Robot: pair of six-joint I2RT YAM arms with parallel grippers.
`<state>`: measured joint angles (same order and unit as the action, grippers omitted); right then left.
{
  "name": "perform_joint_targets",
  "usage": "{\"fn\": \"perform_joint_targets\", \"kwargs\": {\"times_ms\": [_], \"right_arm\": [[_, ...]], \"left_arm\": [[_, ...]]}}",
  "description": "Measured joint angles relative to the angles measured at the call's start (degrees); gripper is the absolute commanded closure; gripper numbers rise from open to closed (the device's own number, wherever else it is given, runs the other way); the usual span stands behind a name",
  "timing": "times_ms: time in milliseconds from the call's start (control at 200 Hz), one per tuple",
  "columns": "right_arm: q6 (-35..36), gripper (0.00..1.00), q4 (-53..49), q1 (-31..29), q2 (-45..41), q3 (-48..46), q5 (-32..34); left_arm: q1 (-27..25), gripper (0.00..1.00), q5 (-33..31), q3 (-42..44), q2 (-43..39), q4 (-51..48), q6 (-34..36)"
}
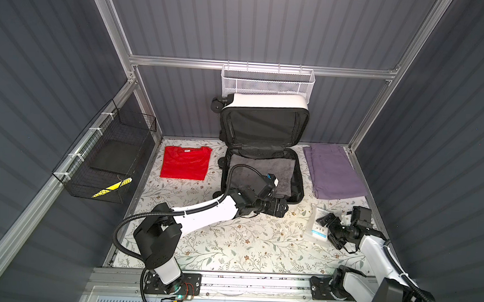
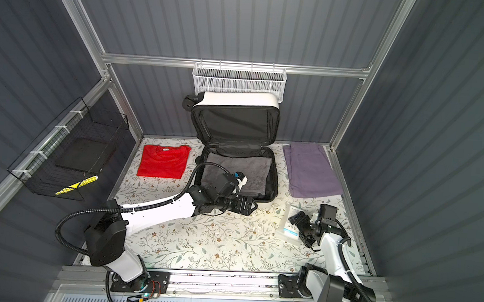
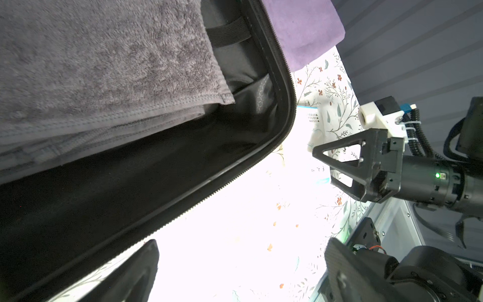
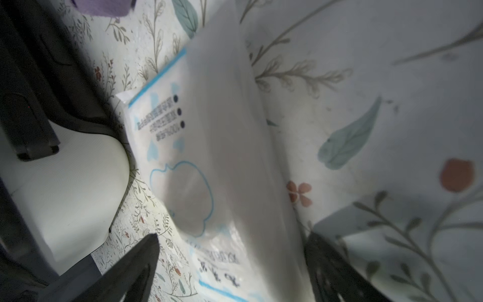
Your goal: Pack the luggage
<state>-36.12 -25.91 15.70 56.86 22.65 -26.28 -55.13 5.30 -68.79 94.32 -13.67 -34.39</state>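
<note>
The small white hard-shell suitcase with black wheels and black fabric lining [image 1: 267,100] [image 2: 238,98] lies open at the back middle of the floral-patterned tabletop [image 1: 229,243]. Its base is flat on the tabletop and its lid stands upright against the back wall. A folded grey terry towel [image 1: 263,167] [image 3: 104,65] lies in the base, and the lid's lining is bare. The hinge runs along the far side, the wheeled end points to the left of both top views, and the wheel-to-top axis runs side to side.

Above the lid, a white mesh basket [image 1: 268,84] hangs on the back rail. On the left wall, a black wire basket [image 1: 137,122] holds a flat black slab [image 1: 113,158] and a yellow-and-black striped piece [image 1: 112,188].

A folded red T-shirt [image 1: 185,162] lies to the left of the suitcase and a folded purple cloth [image 1: 331,171] to its right.

The left end effector [image 1: 284,209] [image 3: 243,261] sits just in front of the base's near rim, spread wide with nothing between its fingers. The right end effector [image 1: 326,230] [image 4: 235,269] is spread on either side of a clear plastic packet with blue print [image 1: 315,226] [image 4: 209,157]. Whether it touches the packet cannot be told.
</note>
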Motion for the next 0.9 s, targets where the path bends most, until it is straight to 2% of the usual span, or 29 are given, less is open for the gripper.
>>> {"fn": "perform_joint_targets", "kwargs": {"times_ms": [200,445,520,730,900], "right_arm": [[-3.2,0.1,0.9,-1.6,-6.1,-3.7,-2.9],[-10.2,0.1,0.9,-15.9,-10.1,-4.2,-2.0],[-11.3,0.1,0.4,-18.3,-10.4,-3.8,-1.5],[-11.6,0.09,-3.6,-19.1,-13.5,0.0,0.7],[-8.5,0.09,-7.3,-17.3,-13.0,6.2,3.0]], "left_arm": [[-0.8,0.0,-0.7,0.0,0.0,0.0,-0.5],[-1.2,0.0,-1.0,0.2,0.0,0.2,-2.4],[-1.3,0.0,-1.1,0.9,0.0,0.8,-3.6],[-2.8,0.0,-1.0,2.4,0.6,3.0,-7.6],[-5.7,0.0,-1.0,2.4,3.7,5.1,-10.0]]}}
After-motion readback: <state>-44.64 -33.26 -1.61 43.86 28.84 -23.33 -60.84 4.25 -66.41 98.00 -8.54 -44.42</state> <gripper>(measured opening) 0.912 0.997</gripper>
